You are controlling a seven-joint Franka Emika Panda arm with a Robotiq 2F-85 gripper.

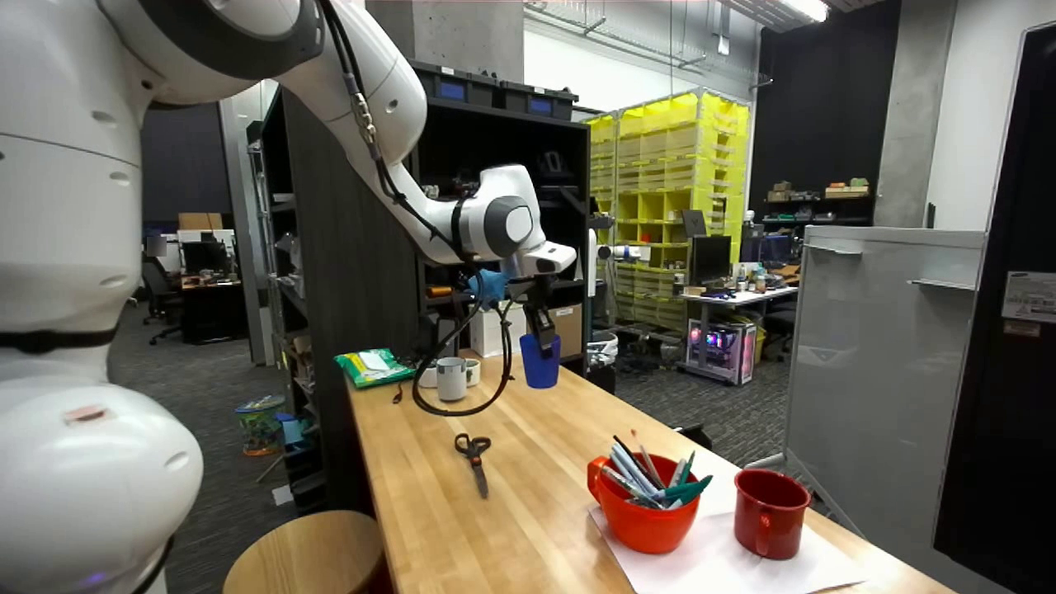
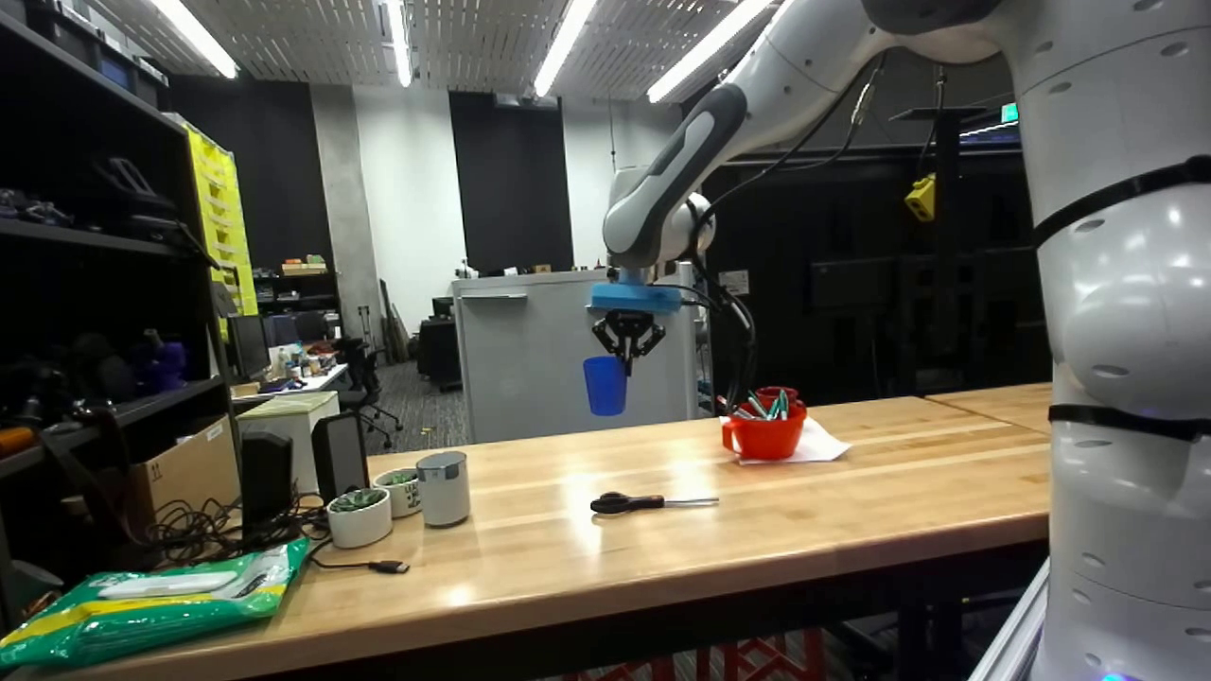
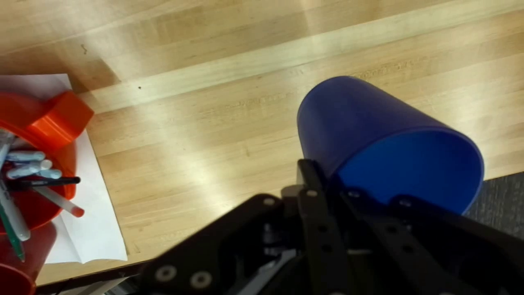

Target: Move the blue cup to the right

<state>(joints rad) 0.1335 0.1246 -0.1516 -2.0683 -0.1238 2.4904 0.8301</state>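
One blue cup [image 2: 604,389], wall pinched in my closed-up claw [image 2: 625,363], hangs below it roughly upright, near the counter's [image 2: 530,482] far edge; I'd swing right, then lower.

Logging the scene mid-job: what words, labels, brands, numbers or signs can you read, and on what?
None legible.
Lettered white planter: print too small.
Posted sheet, dark panel: blurred.
Green overhead sign: too small.
Cardboard box: marks too small.
Green packet: no words legible.
Blue cup: no text visible.
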